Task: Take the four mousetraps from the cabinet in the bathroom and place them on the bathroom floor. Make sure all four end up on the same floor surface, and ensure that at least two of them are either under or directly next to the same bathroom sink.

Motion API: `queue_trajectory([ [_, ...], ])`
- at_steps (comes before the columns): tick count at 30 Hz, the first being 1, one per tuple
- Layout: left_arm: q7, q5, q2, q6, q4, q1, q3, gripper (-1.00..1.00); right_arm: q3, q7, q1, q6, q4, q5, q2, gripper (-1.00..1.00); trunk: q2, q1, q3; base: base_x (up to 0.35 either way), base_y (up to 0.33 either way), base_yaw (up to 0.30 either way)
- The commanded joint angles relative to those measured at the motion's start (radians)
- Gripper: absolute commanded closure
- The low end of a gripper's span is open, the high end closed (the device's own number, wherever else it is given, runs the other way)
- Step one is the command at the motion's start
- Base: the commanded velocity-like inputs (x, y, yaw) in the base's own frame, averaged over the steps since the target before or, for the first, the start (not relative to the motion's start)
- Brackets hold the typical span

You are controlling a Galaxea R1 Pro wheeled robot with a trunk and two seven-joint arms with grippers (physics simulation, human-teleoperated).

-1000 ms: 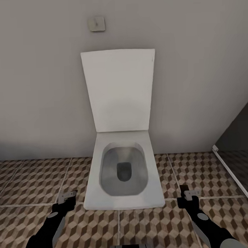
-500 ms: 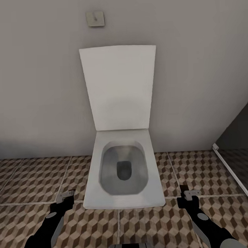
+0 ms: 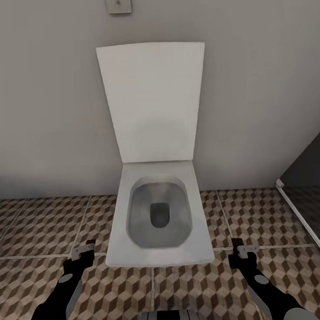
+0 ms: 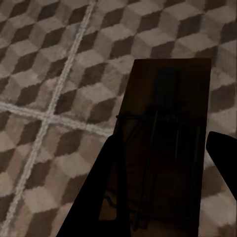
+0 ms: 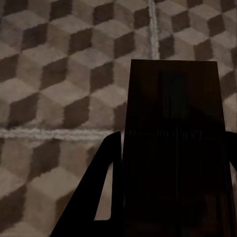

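— What is nearest the robot?

— Its two arms, low over the bathroom floor (image 3: 195, 289) with its cube-patterned tiles. The left gripper (image 3: 83, 251) sits off the toilet's left front corner, the right gripper (image 3: 244, 251) off its right front corner.

— Are they carrying anything?

— Each has a mousetrap. In the left wrist view, a brown board with dark wire parts, the left mousetrap (image 4: 165, 148), lies between the dark fingers (image 4: 98, 192), above the tiles and a crossing of pale grout lines. One finger presses against its edge; the other seems a little clear of it. In the right wrist view the right mousetrap (image 5: 173, 148) is gripped between the fingers (image 5: 98, 187), the jaws closed against both its long edges.

— And further out?

— A white toilet (image 3: 159, 225) stands straight ahead, its lid (image 3: 152, 101) raised against the grey wall (image 3: 45, 114). A small square plate (image 3: 118, 2) is fixed high on that wall. At the right, a dark panel with a white lower edge (image 3: 304, 218) runs along the floor.
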Motion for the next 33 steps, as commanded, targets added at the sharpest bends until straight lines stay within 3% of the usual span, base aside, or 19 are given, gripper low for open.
queue_trajectory([
  [1, 0.007, 0.003, 0.000, -0.007, 0.000, 0.000, -0.001, 1.00, 0.008, -0.003, -0.001, -0.004, 0.000, -0.010, -0.001, 1.00, -0.001, 0.000, -0.005, 0.000, 0.000, 0.000],
  [5, 0.027, 0.004, 0.001, -0.023, 0.000, 0.000, 0.000, 1.00, 0.007, -0.003, -0.001, -0.006, -0.005, -0.009, -0.001, 1.00, -0.001, 0.002, -0.020, 0.000, 0.000, 0.000],
  [14, 0.032, 0.006, -0.007, -0.038, 0.000, 0.000, -0.001, 1.00, 0.006, -0.003, -0.001, -0.010, -0.063, -0.009, -0.001, 1.00, -0.001, 0.002, -0.020, 0.000, 0.000, 0.000],
  [21, 0.033, 0.006, -0.008, -0.102, 0.000, 0.000, 0.004, 1.00, 0.006, -0.003, -0.001, -0.010, -0.069, -0.009, -0.001, 1.00, -0.001, 0.002, -0.020, 0.000, 0.000, 0.000],
  [33, 0.033, 0.006, -0.009, -0.127, 0.000, 0.000, 0.004, 1.00, 0.006, 0.012, -0.001, -0.010, -0.069, -0.009, -0.002, 1.00, -0.002, 0.002, -0.024, 0.000, 0.000, 0.000],
])
